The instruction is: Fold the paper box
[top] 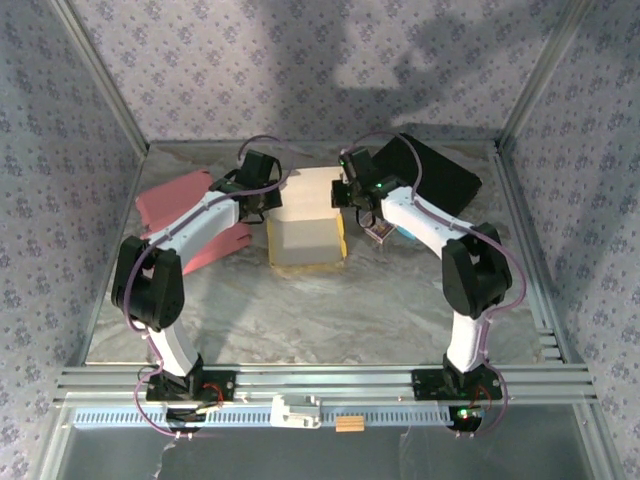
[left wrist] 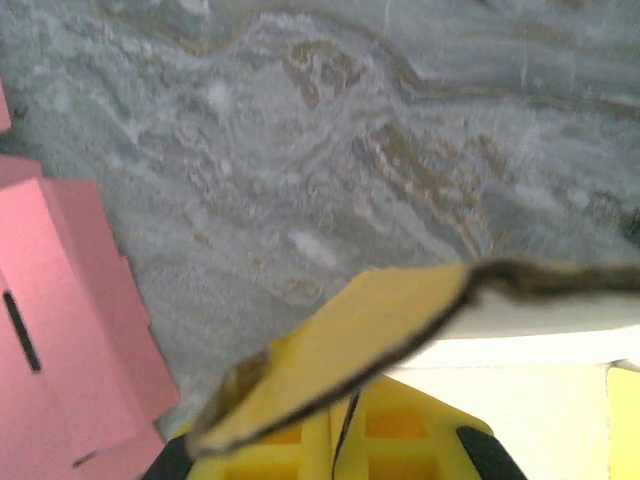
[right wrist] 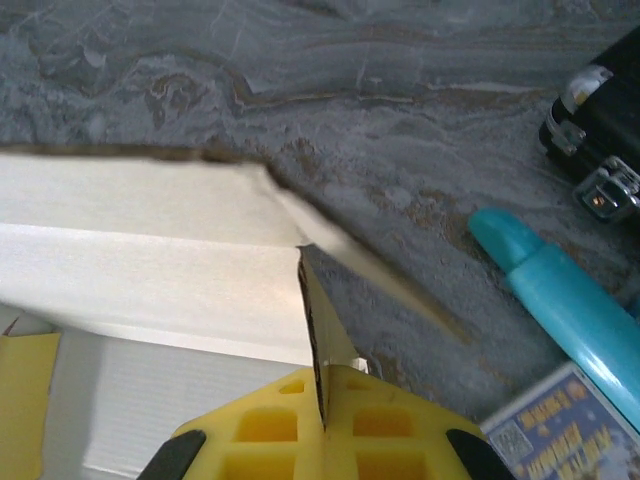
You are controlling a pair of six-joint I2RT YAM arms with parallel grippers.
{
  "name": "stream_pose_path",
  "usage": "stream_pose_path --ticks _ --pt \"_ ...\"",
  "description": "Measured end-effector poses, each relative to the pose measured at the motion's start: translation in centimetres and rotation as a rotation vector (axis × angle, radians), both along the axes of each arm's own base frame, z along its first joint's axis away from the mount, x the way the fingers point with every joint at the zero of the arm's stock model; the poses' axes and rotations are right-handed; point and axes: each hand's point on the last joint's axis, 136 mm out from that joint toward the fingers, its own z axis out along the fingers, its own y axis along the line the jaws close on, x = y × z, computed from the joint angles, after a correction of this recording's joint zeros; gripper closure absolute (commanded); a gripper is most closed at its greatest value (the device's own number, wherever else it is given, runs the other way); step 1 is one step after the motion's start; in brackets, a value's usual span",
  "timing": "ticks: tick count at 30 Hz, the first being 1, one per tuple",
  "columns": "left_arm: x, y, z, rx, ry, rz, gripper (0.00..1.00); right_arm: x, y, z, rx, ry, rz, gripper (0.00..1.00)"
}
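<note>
The paper box (top: 305, 235), cream with yellow outer faces, stands partly folded at the middle of the table. My left gripper (top: 262, 196) is at its left side and my right gripper (top: 350, 194) at its right side. In the left wrist view the left gripper (left wrist: 345, 412) is shut on a yellow side flap (left wrist: 360, 335) of the box that slants across its fingers. In the right wrist view the right gripper (right wrist: 322, 400) is shut on a thin flap (right wrist: 322, 325) seen edge-on, beside the box's white wall (right wrist: 150, 250).
A flat pink cardboard sheet (top: 185, 215) lies left of the box, close under the left arm (left wrist: 60, 330). A black case (top: 432, 170) sits at the back right. A teal pen (right wrist: 560, 300) and a small printed packet (right wrist: 560, 430) lie right of the box. Metal posts frame the table.
</note>
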Motion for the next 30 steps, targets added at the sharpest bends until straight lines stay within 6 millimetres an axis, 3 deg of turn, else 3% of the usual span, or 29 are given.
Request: stream_pose_path --ticks 5,9,14,24,30 --pt "1.4 0.1 -0.5 -0.029 -0.083 0.018 1.0 1.3 0.4 0.0 0.035 -0.057 -0.027 1.0" --pt "1.2 0.0 -2.6 -0.05 -0.11 0.012 1.0 1.4 0.4 -1.4 0.053 -0.085 -0.032 1.0" --pt "0.7 0.0 -3.5 -0.073 -0.164 -0.007 1.0 1.2 0.5 -2.8 0.06 -0.126 -0.03 1.0" --pt "0.3 0.3 -3.4 -0.095 -0.235 -0.024 1.0 0.8 0.7 -2.7 0.056 -0.189 -0.002 1.0" --pt "-1.0 0.3 -3.5 -0.115 -0.249 -0.042 1.0 -0.7 0.5 -2.9 0.036 -0.189 0.025 1.0"
